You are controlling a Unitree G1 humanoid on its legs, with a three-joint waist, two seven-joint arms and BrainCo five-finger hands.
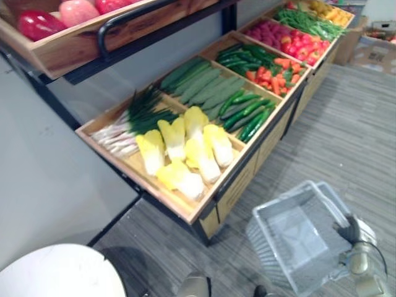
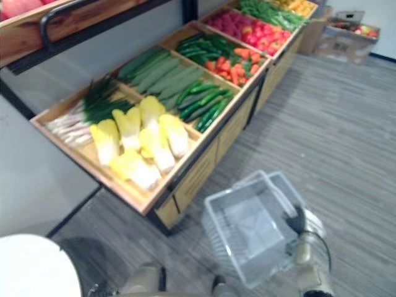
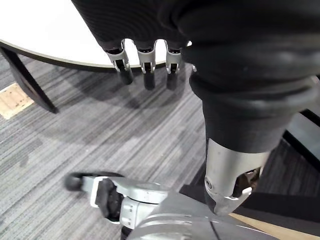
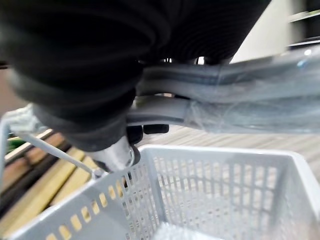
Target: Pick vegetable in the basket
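A see-through grey plastic basket [image 1: 297, 235] hangs low in front of the produce stand, and nothing lies in it. My right hand [image 1: 359, 247] grips its handle [image 4: 240, 95] from the side, fingers [image 4: 150, 129] curled round the bar. On the stand's near tray lie yellow-white napa cabbages [image 1: 185, 154] beside green onions [image 1: 133, 117]. Further back are pale green gourds [image 1: 204, 83], dark cucumbers [image 1: 247, 114] and carrots [image 1: 275, 74]. My left hand [image 3: 145, 65] hangs over the carpet with straight fingers, holding nothing.
The wooden stand [image 1: 204, 210] slopes toward me, its front edge just left of the basket. An upper shelf [image 1: 68, 43] holds red fruit. A white round table [image 1: 59, 272] stands at the lower left. Cardboard boxes [image 1: 374, 49] sit at the back right.
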